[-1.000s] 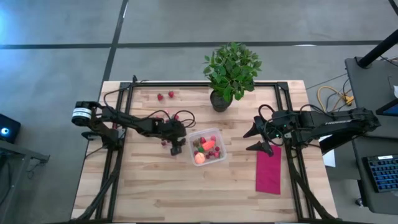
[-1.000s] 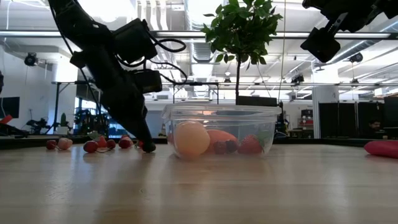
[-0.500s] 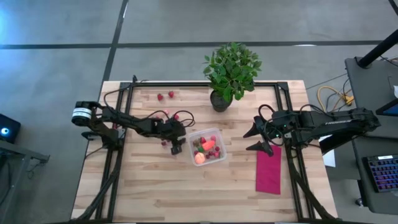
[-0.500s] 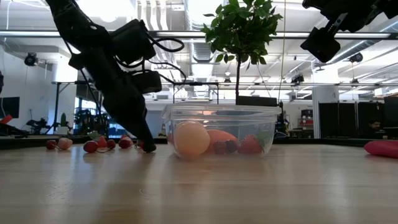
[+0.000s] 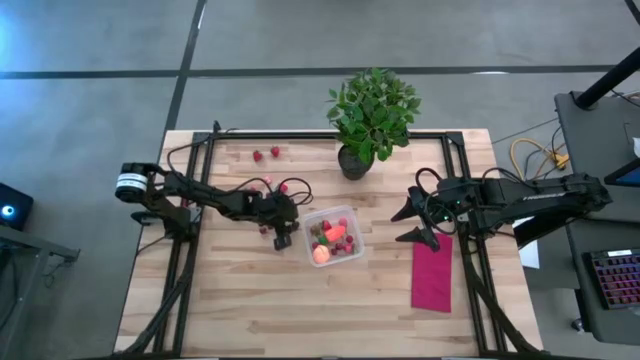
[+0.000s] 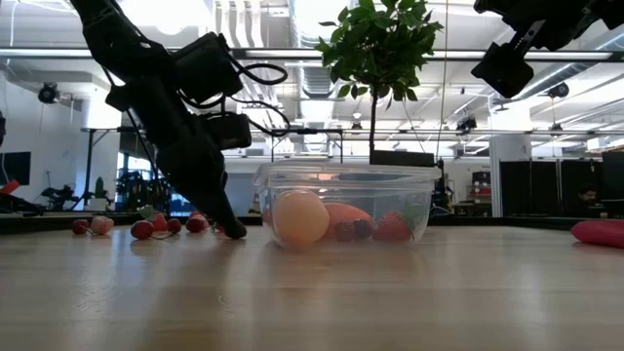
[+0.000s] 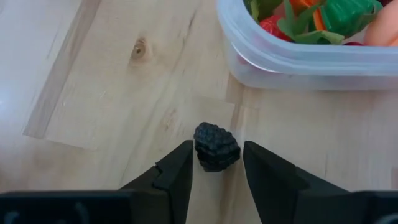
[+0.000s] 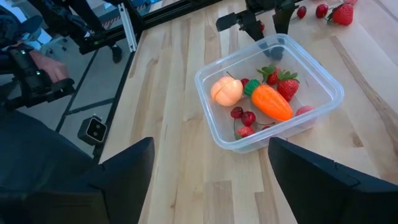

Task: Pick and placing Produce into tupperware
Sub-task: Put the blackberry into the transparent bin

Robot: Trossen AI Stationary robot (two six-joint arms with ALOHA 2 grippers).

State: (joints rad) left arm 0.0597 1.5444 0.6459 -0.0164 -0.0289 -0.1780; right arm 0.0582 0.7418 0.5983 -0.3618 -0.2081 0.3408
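left gripper (image 7: 216, 163) down on table left of centre frame, fingers closing around small dark blackberry (image 7: 216, 146), just beside clear tupperware (image 5: 352, 222) at centre holding peach (image 5: 320, 254), carrot (image 5: 337, 234), strawberries (image 8: 281, 81), loose strawberries (image 5: 265, 154) upper left, right gripper (image 5: 412, 224) spread wide, hovering right of centre
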